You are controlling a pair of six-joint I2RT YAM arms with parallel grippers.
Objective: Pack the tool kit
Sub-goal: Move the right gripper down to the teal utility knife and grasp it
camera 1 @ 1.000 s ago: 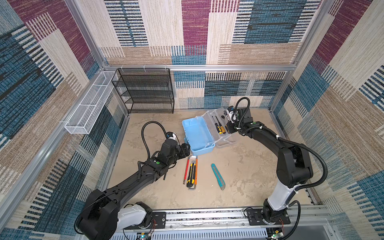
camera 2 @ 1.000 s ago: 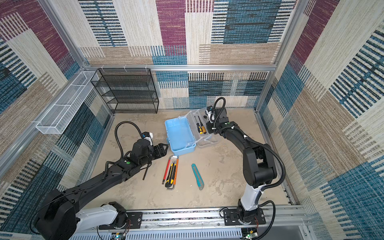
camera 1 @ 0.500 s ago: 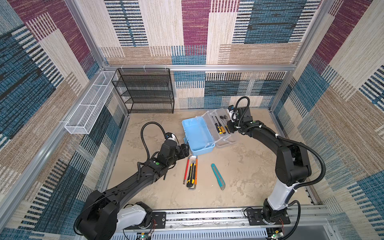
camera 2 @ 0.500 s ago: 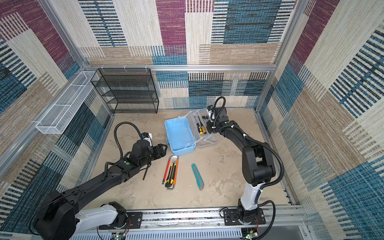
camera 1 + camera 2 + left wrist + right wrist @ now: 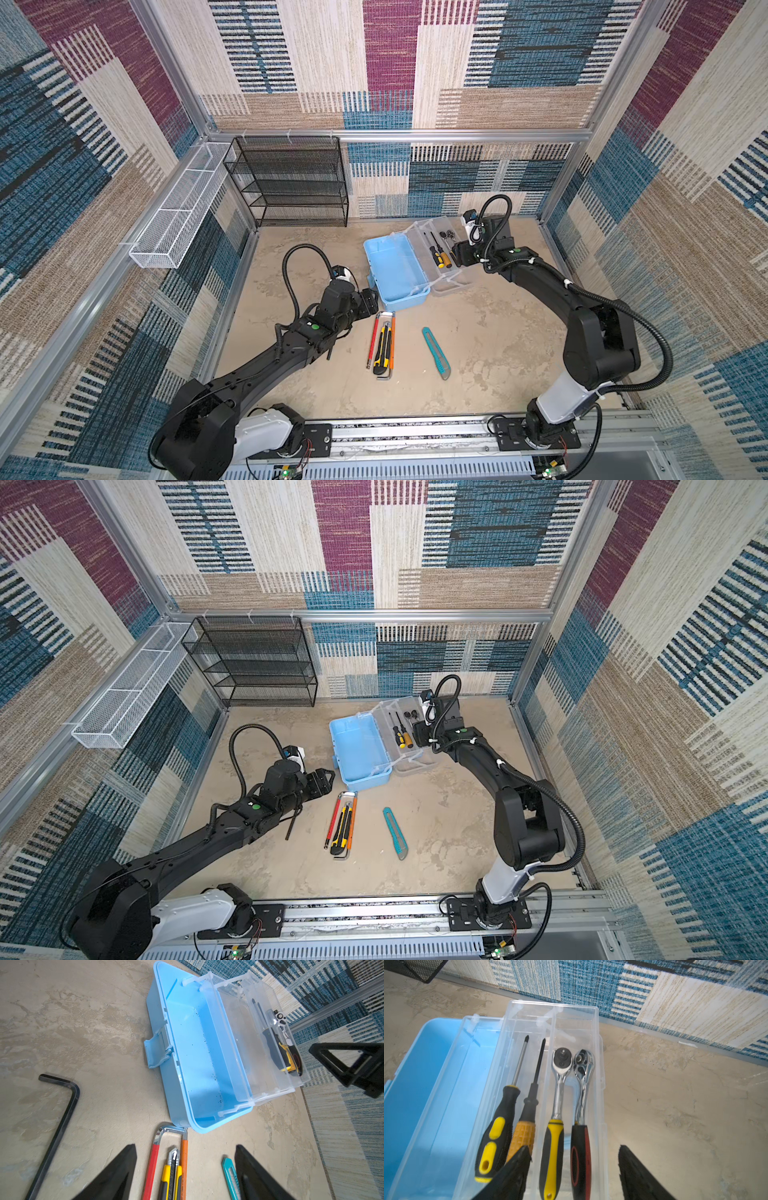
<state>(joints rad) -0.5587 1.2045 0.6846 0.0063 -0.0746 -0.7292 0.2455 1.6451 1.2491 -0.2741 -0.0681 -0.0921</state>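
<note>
The right gripper (image 5: 574,1147) hangs, jaws apart, over the ratchets (image 5: 560,1088) (left gripper (image 5: 185,1146) likewise apart, empty); lifting carelessly could snag the clear tray (image 5: 571,1008), spilling tools.

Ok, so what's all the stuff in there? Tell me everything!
Box: one, light blue, open, middle of floor.
Tray: one, clear, joined to the box's side.
Screwdrivers: two, black-yellow and orange-black, in tray.
Ratchets: two, chrome, yellow and red grips, in tray.
Hex keys: three, black, red-sleeved, orange-sleeved, on floor.
Knives: two, yellow-black and teal, on floor.
Rack: one, black mesh, back wall.
Basket: one, white mesh, left wall.
Left pincer: one, black, open, above floor tools.
Right pincer: one, black, open, above tray.
</note>
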